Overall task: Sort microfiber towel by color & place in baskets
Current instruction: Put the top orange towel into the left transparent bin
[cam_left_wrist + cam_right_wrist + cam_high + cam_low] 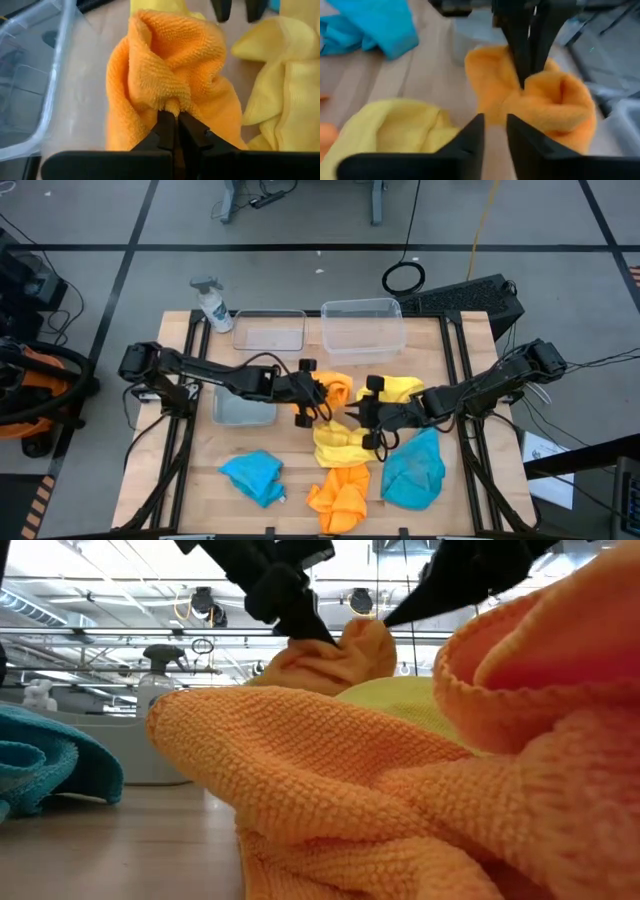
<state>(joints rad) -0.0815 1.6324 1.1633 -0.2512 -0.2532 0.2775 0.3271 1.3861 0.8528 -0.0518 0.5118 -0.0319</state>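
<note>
The left end effector (175,120) is clenched on a fold of a fuzzy orange microfiber cloth (170,65), bunched at the middle of the wooden counter (290,450) just beside a clear rectangular plastic tub (243,408). The right end effector (495,130) hovers facing it, its fingers slightly parted and grasping nothing. Two more clear tubs (362,325) sit along the far edge. Yellow cloths (340,442), a second orange cloth (340,495) and two bright blue cloths (255,475) lie loose on the counter.
</note>
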